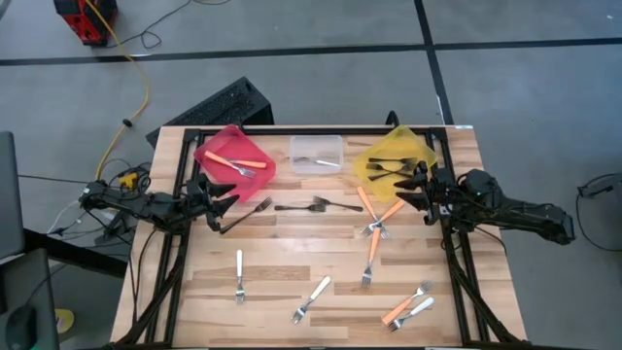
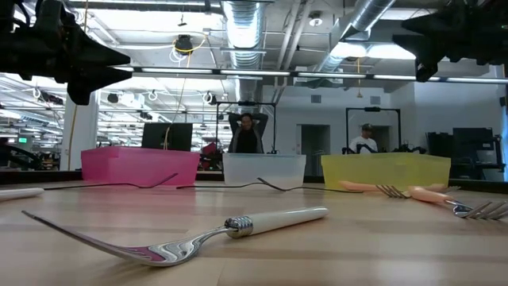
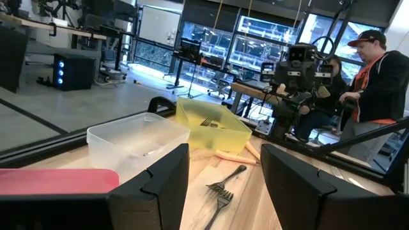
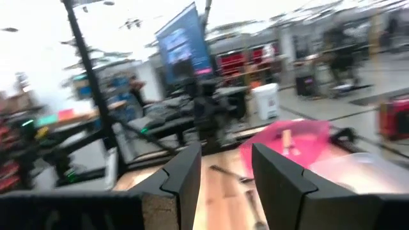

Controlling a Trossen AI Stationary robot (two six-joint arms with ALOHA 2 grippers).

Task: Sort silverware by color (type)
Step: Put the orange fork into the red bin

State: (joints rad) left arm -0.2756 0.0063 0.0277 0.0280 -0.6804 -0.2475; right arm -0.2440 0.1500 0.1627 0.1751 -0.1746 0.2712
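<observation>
**Both arms poised, most forks still unsorted**

The left gripper (image 1: 225, 202) hovers beside the translucent red plastic bin (image 1: 219, 148), fingers spread and empty. The right gripper (image 1: 410, 191) hangs by the translucent yellow plastic bin (image 1: 366, 161), fingers parted, holding nothing. Nearest the left arm lie the slim black forks (image 1: 292, 207); the orange-handled forks (image 1: 377, 216) sit near the right. The white-handled forks (image 1: 239, 273) lie well apart toward the front. The next pick is probably a black fork: descend straight over its handle, straddle it crosswise, then close.
</observation>
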